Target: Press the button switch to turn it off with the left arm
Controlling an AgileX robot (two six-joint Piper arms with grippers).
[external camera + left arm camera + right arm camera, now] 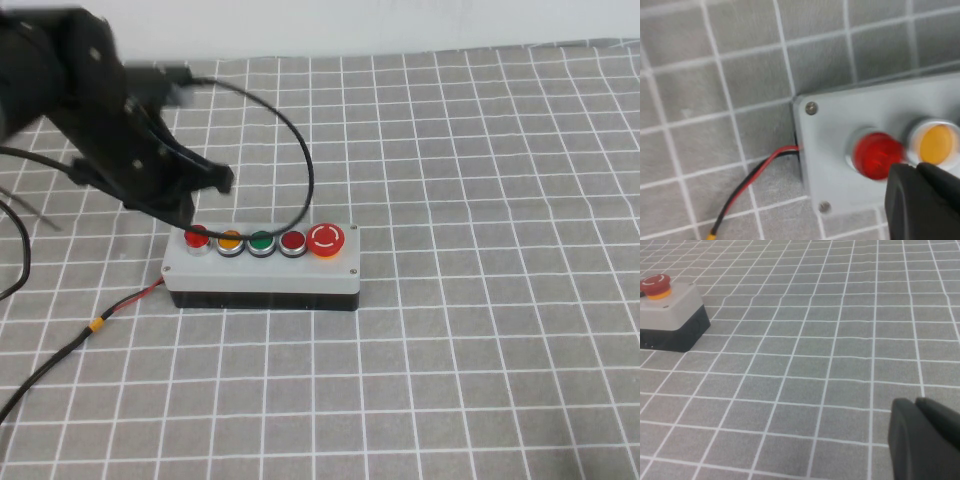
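Observation:
The button switch [262, 268] is a light-grey box with a black base near the table's middle. It carries a row of red [197, 238], yellow, green and red buttons, and a larger red mushroom button [326, 240]. My left gripper [192, 215] is shut and empty. Its tip sits just above the back edge of the leftmost red button. In the left wrist view the shut gripper [916, 169] overlaps the rim of that red button [874, 155], beside the yellow button [938, 144]. I cannot tell if it touches. My right gripper [915, 407] is shut and empty over bare cloth, far from the box [670, 320].
A red-and-black lead [140, 295] runs from the box's left end into a thin black cable with a yellow band [95, 323]. The left arm's thick black cable [295, 150] loops over the box. A grey checked cloth [480, 350] covers the table.

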